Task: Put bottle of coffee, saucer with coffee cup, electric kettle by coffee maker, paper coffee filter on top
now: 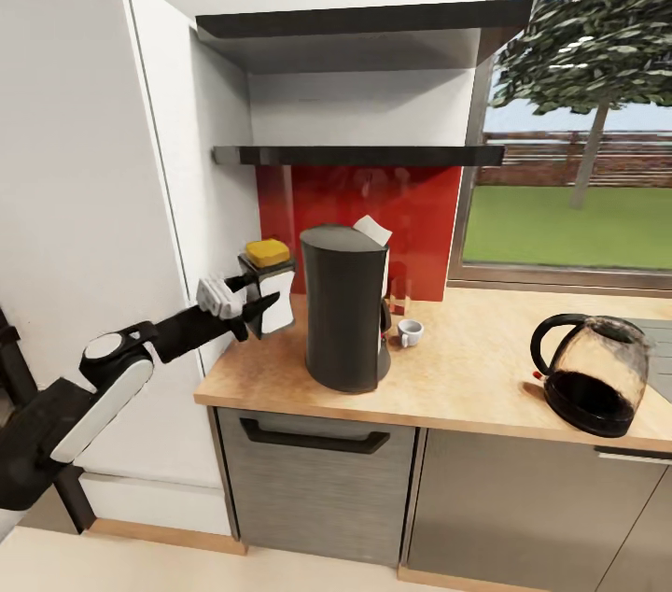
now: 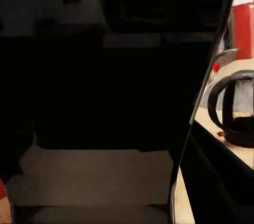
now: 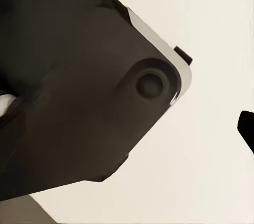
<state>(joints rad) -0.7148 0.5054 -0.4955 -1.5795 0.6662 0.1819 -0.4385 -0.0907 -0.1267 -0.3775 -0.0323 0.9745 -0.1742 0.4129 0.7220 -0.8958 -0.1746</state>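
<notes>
Left hand [image 1: 266, 293] grips yellow-capped bottle [image 1: 270, 286] | coffee maker [image 1: 345, 307] (matte cylinder) beside

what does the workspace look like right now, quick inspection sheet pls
surface: wooden countertop over grey cabinets.
job's things: coffee maker upright on the countertop, paper filter at its top; cup just beside it, saucer not made out; kettle apart from them, toward the window; yellow-lidded coffee bottle at the counter's end, in the left gripper.
clutter: nothing seen.
grippers: left gripper around the bottle; right cannot tell.
cables: nothing seen.
surroundings: two dark shelves, red backsplash, window with tree.
</notes>
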